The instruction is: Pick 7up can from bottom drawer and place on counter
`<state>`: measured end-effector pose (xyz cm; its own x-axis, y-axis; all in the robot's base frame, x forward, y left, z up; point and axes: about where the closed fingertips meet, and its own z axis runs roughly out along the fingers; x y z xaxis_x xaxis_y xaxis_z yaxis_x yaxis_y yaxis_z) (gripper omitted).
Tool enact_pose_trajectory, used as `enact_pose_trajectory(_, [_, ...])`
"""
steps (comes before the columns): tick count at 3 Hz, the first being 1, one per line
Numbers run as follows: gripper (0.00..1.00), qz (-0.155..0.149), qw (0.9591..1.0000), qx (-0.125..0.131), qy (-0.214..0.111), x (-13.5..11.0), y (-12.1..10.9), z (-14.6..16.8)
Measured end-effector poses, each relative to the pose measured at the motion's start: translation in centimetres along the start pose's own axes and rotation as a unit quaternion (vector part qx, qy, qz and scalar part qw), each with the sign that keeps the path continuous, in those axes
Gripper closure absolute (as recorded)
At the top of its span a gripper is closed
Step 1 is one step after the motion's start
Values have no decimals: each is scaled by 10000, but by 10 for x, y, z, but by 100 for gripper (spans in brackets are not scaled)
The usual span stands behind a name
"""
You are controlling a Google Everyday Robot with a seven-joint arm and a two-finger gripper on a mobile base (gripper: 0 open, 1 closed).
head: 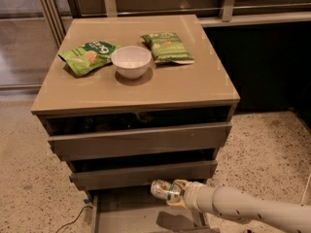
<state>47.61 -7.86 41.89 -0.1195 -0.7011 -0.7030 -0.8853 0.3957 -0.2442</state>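
Gripper (174, 194) low at cabinet front, above open bottom drawer (121, 212); jaws pinch 7up can (163, 189) at its right end. Can on its side, long axis left-right, in line with arm (243, 208), judged off drawer floor. Middle drawer front (143, 174) just above can. Counter (194, 89) higher up: you likely pull out first, then raise. White bowl (131, 61) sits near counter's middle.
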Motion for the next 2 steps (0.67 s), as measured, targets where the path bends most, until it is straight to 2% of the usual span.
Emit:
enact_pose_trajectory(1, [100,35,9997,225,99,-22,-29,-39])
enact_pose_trajectory(2, [100,-52,9980,587,217,-57,-50,-102])
